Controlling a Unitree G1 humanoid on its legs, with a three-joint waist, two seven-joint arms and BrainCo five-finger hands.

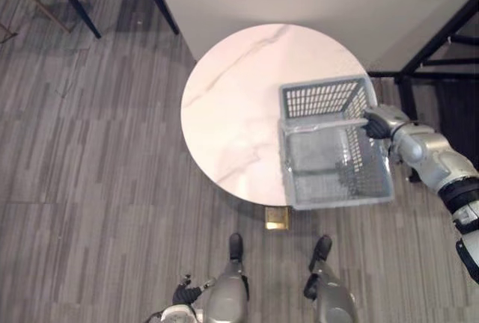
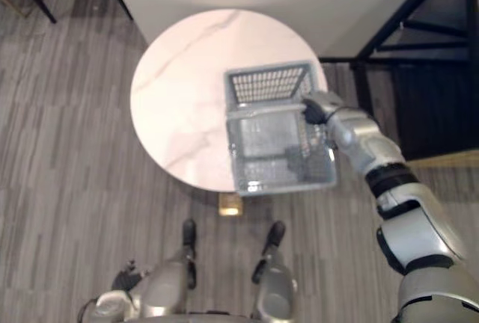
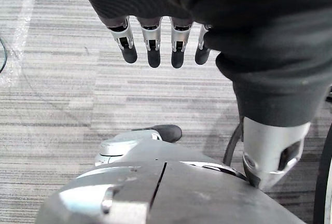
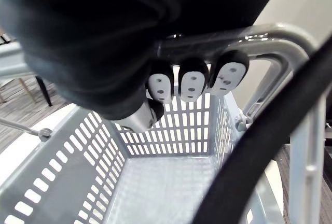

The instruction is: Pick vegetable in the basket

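Right hand (image 4: pixel 191 81) is clenching round the handle (image 4: pixel 259 31) of the grey basket (image 1: pixel 322 99), which is showing a bare, empty bottom over the round table's (image 1: pixel 232 91) near edge. Left hand (image 3: pixel 153 42) is hanging relaxed above the floor (image 3: pixel 52 105). By my judgement, the vegetable-picking is not yet beginning.

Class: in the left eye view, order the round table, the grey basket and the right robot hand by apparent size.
Largest: round table.
Then grey basket.
Smallest: right robot hand, gripping the basket's handle.
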